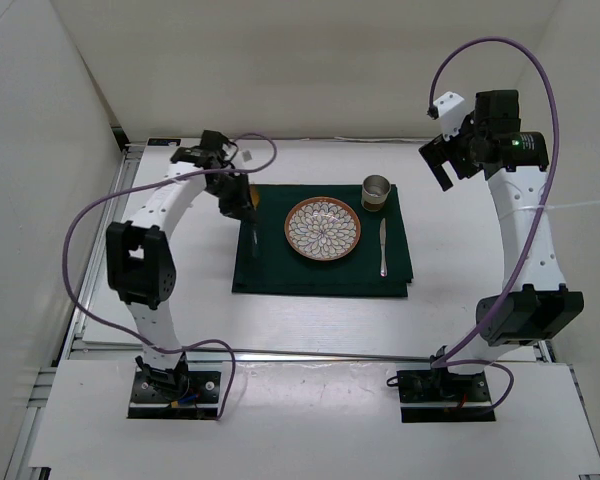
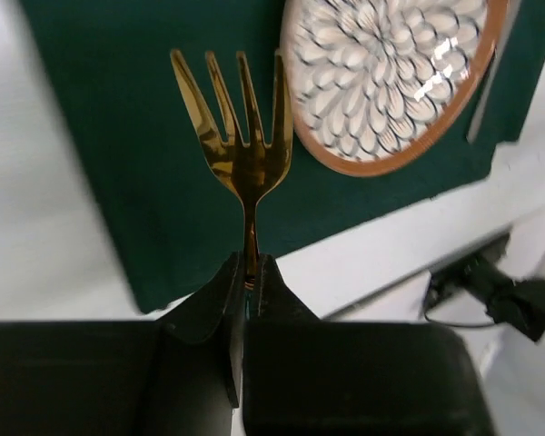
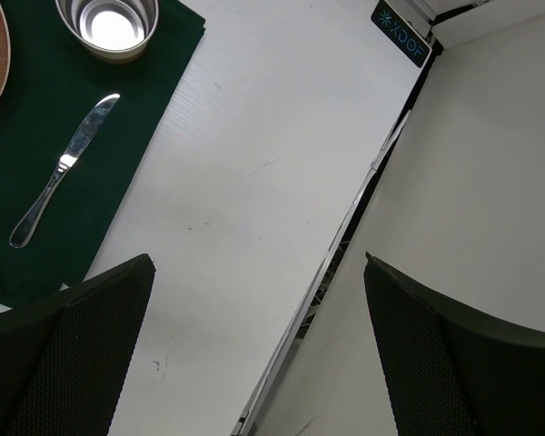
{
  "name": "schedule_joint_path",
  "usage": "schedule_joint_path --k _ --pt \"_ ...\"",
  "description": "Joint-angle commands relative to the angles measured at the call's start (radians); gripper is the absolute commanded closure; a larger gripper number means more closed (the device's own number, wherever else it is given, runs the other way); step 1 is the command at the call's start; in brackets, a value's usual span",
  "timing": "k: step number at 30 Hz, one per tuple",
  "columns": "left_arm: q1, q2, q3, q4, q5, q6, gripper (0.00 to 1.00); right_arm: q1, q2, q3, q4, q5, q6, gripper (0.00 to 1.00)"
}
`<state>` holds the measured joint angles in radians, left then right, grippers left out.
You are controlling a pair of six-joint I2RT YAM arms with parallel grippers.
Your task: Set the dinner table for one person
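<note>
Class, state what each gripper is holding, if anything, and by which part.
The left gripper pinches the gold fork by its thin handle, with the tines pointing away from it. The right gripper stands open and holds nothing.

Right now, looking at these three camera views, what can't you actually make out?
- Fork handle: in the left wrist view it is hidden between the fingers of the shut left tool. In the top view the fork is too small to see clearly.
- Plate: in the left wrist view it is cut off by the top edge.
- Cup: in the right wrist view its far rim is cut off by the top edge.
</note>
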<state>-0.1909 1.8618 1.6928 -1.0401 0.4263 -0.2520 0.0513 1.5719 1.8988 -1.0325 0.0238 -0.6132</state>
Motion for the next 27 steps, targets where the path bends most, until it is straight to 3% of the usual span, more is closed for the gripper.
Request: schedule_joint_path --k 1,10,27 --pt "-0.074 0.080 0.022 -0.006 0.118 -0.039 0.90 -0.007 -0.047 -0.014 0.046 0.021 -0.003 0.00" --pt "-0.107 0.237 0.061 0.043 0.068 -0.041 0.90 -0.007 -0.067 -0.006 0.046 0.021 -0.003 0.00" --pt "-0.050 0.257 -0.067 0.173 -0.012 -0.032 0.90 -0.007 -0.076 0.016 0.046 0.011 -0.014 0.00"
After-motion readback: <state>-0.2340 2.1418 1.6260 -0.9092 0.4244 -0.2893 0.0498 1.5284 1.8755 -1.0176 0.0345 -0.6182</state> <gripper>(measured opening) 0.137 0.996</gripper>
